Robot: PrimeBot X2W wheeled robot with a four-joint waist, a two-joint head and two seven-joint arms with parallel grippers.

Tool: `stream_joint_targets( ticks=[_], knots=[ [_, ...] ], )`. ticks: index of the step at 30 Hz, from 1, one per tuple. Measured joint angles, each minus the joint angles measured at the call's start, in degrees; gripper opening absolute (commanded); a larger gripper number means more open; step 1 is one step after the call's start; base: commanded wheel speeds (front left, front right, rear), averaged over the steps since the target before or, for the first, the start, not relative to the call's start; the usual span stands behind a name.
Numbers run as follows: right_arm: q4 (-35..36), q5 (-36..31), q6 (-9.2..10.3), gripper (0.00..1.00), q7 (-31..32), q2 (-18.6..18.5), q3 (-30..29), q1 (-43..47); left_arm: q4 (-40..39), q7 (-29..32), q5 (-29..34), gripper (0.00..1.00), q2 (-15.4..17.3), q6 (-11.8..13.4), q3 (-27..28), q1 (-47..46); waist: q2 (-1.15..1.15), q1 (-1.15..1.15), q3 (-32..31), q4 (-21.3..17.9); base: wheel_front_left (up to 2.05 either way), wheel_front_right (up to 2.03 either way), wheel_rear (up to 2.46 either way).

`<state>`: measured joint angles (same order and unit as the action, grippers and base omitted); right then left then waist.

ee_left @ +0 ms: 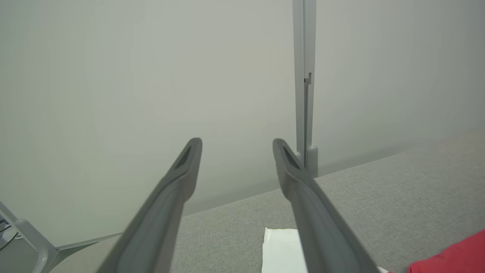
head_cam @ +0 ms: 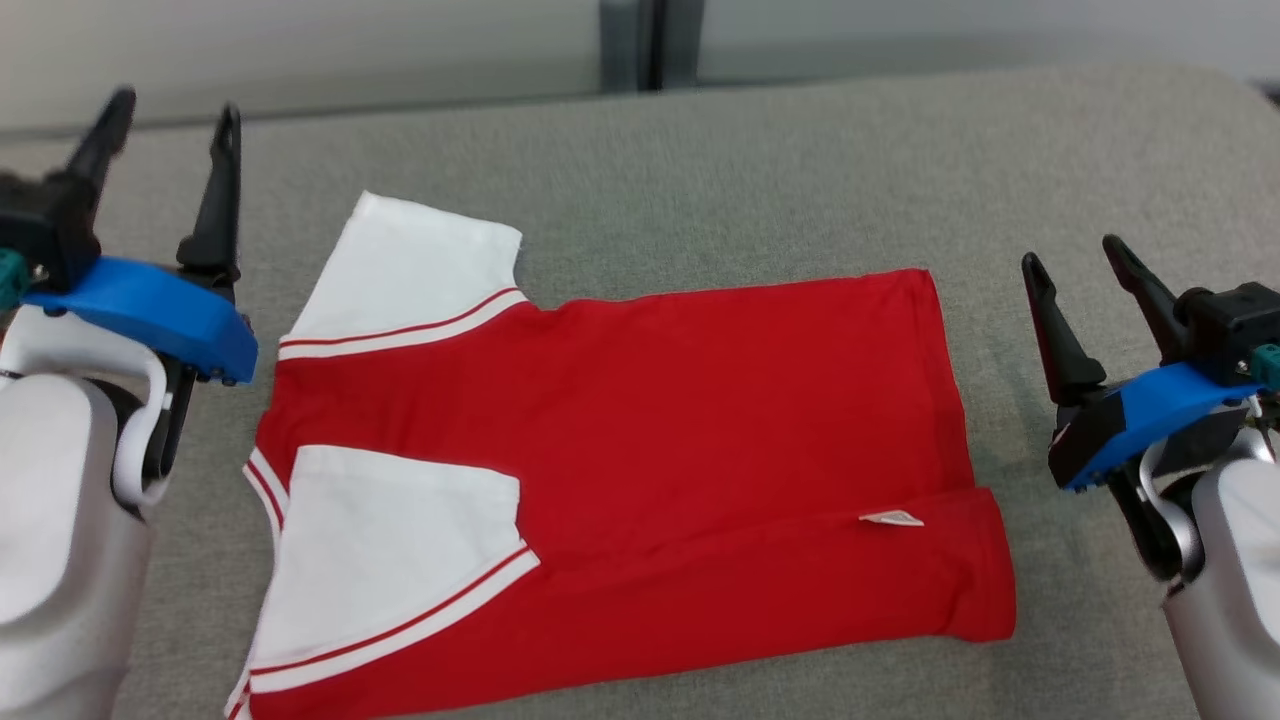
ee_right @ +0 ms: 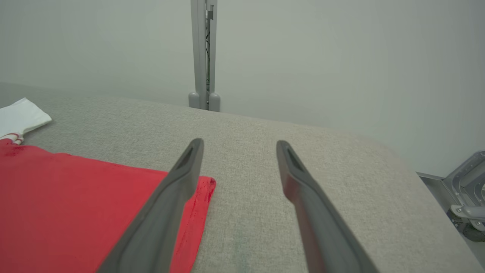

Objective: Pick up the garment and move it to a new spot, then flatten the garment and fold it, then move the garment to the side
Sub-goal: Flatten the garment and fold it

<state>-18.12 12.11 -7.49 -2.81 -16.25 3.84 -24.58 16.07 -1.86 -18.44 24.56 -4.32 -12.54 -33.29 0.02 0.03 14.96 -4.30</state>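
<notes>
The garment (head_cam: 640, 470), a red shirt with white, red-striped sleeves, lies flat on the grey surface (head_cam: 800, 170), shoulders to the left, hem to the right. Its far sleeve (head_cam: 420, 275) spreads outward, while the near sleeve (head_cam: 390, 560) is folded onto the body. The near edge seems folded over, showing a white label (head_cam: 892, 518).

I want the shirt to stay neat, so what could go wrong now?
The folded near sleeve could flop open if the shirt is dragged. The far sleeve lies spread out, so it might bunch in a fold. The left end effector or right end effector may pinch just one layer.
</notes>
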Motion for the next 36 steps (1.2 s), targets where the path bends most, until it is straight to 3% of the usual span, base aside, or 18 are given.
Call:
stream_joint_targets(
  ticks=[6, 14, 22, 33, 34, 35, 36],
  knots=[
    [-7.1, 2.6, 0.0, 1.0, 0.1, -1.5, 6.5, -9.7, 10.2, 3.8, 0.2, 1.0, 0.1, -2.3, -4.0, -12.6, 0.0, -0.01, 7.1, -2.2, 0.0, 0.0, 0.0],
    [-12.5, 8.2, 0.0, 1.0, -0.8, -1.8, 15.4, -17.3, 22.9, 7.9, -1.8, 1.0, 1.2, -2.9, -10.9, -22.3, 0.01, -0.01, 12.1, -4.6, 0.0, 0.0, 0.0],
    [-13.8, 13.0, 0.0, 1.0, -1.7, -2.2, 21.1, -20.8, 30.6, 12.4, -8.3, 1.0, 3.0, -3.1, -19.4, -25.1, 0.0, -0.02, 13.8, -6.6, 0.0, 0.0, 0.0],
    [-12.1, 19.0, 0.0, 1.0, -1.2, -4.0, 26.1, -22.2, 36.1, 13.5, -15.5, 1.0, 4.2, -3.1, -25.6, -27.4, -0.02, -0.03, 15.5, -8.6, 0.0, 0.0, 0.0],
    [-11.9, 19.5, 0.0, 1.0, -0.8, -4.1, 26.5, -22.2, 36.5, 13.8, -15.8, 0.46, 4.2, -3.1, -26.2, -27.8, -0.02, -0.03, 15.5, -8.6, 0.0, 0.0, 0.0],
    [-11.7, 20.1, 0.0, 1.0, -0.5, -4.2, 27.0, -22.2, 36.7, 13.9, -16.4, 0.37, 4.1, -3.1, -26.8, -28.1, -0.02, -0.03, 15.5, -8.6, 0.0, 0.0, 0.0],
    [-11.5, 20.8, 0.0, 1.0, -0.2, -4.3, 27.3, -22.2, 36.8, 13.9, -16.9, 0.0, 4.0, -3.1, -27.3, -28.2, -0.02, -0.03, 15.5, -8.6, 0.0, 0.0, 0.0]
  ],
)
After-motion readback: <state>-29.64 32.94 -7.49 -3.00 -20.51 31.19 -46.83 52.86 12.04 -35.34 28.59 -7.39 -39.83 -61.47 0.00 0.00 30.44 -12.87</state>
